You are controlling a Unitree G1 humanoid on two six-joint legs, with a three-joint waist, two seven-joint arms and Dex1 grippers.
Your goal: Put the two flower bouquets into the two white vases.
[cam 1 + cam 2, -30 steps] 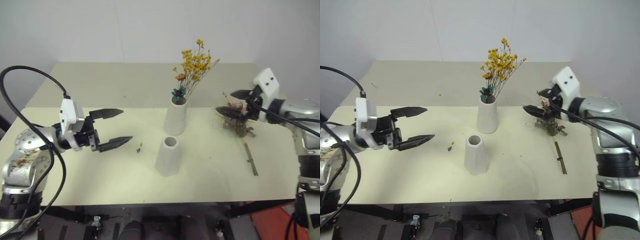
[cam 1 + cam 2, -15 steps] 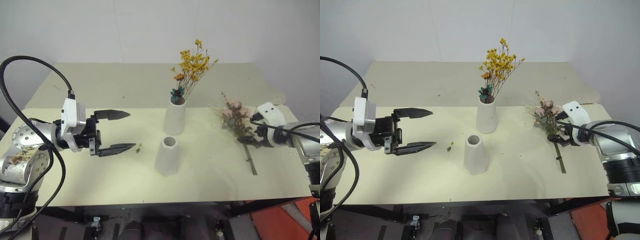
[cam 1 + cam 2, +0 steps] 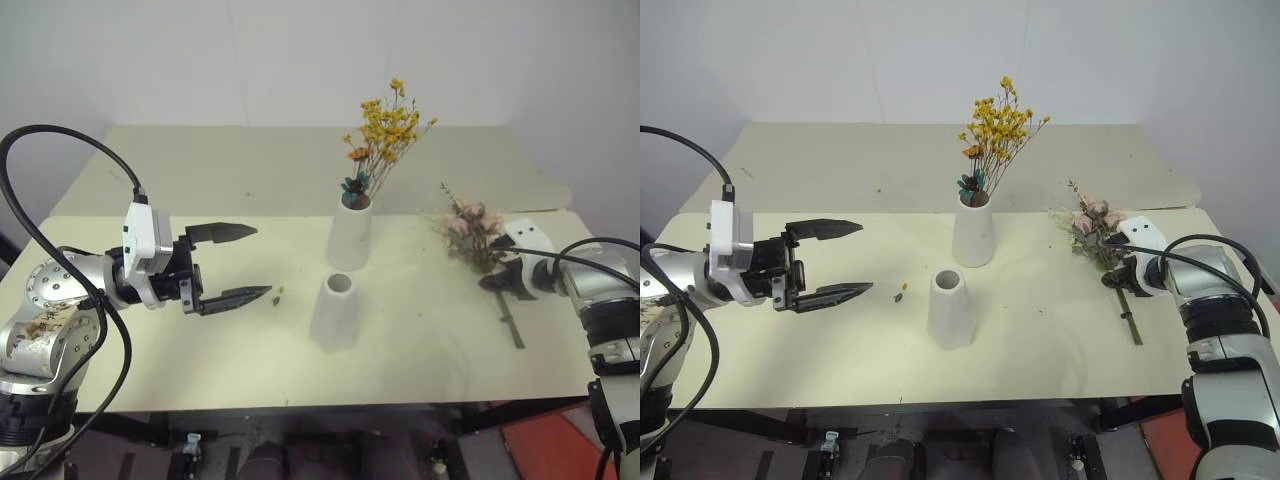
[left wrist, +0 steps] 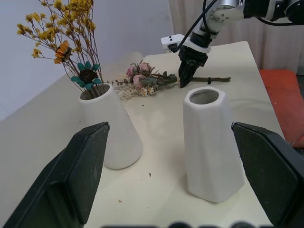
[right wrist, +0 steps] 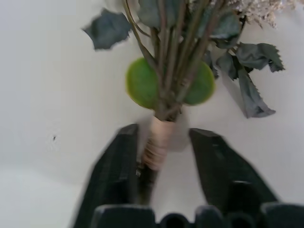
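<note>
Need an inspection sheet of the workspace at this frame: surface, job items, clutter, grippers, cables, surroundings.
Surface: pale table, flat.
Job's things: yellow spray stands in the far vase; near vase stands empty; rose bunch lies on the table.
Clutter: small bits on the table beside the left fingertips.
Grippers: left gripper open, holds nothing; right gripper straddles the bunch's wrapped stem, fingers not closed on it.
Cables: black cable loops over the left arm; another runs along the right arm.
Surroundings: white wall behind; red object beyond the table.
</note>
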